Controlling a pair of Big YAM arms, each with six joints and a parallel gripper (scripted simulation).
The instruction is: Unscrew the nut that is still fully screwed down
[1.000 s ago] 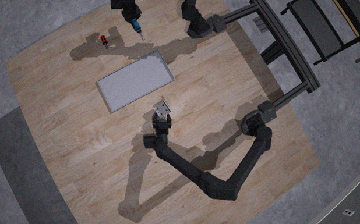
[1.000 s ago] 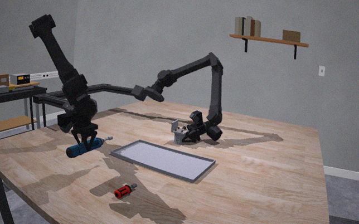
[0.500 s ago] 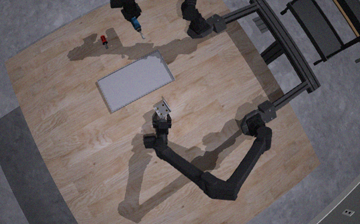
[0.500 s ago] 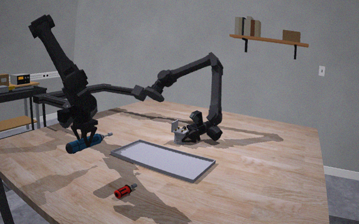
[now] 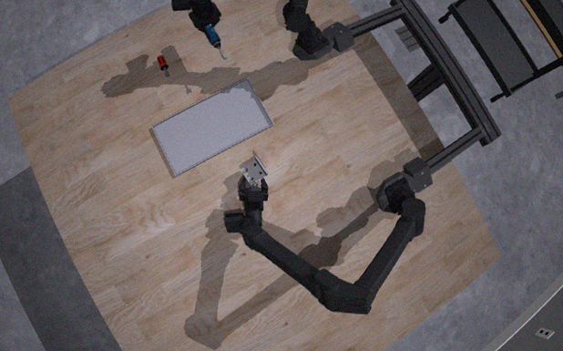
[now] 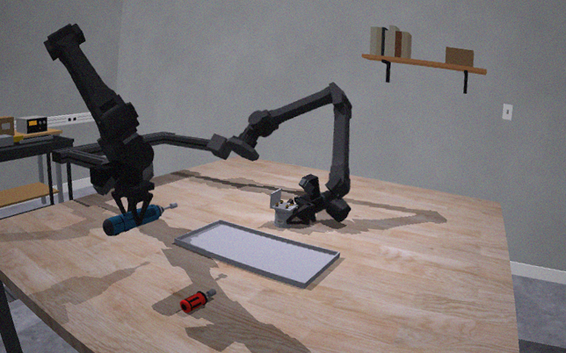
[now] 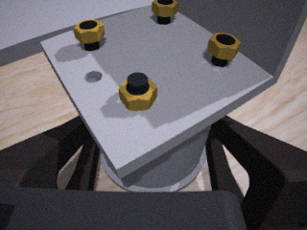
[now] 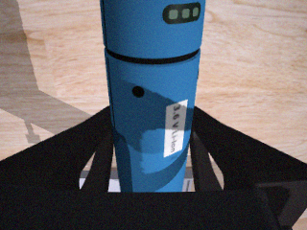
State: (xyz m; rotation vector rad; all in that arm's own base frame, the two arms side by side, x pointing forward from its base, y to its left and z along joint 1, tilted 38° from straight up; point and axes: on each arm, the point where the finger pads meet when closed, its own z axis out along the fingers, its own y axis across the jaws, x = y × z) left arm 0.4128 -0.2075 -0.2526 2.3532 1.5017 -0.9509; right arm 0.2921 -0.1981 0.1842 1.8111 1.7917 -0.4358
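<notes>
The joint module stands upright on the table next to the tray, and it also shows in the exterior view (image 6: 283, 210). Its grey bracket plate (image 7: 156, 83) carries several yellow nuts. The near nut (image 7: 137, 95) sits flat on the plate with its stud poking through; the other three (image 7: 223, 45) sit raised on their studs. My left gripper (image 5: 252, 190) is shut on the module's round base (image 7: 153, 169). My right gripper (image 5: 201, 21) is shut on the blue nut driver (image 5: 213, 38), holding it tilted well above the table near one edge; the barrel fills the right wrist view (image 8: 153, 77).
A shallow grey tray (image 5: 212, 126) lies between the driver and the module. A short red-handled tool (image 5: 163, 63) lies on the table near the driver, and also shows in the exterior view (image 6: 194, 299). A dark frame (image 5: 445, 69) stands at the table's edge.
</notes>
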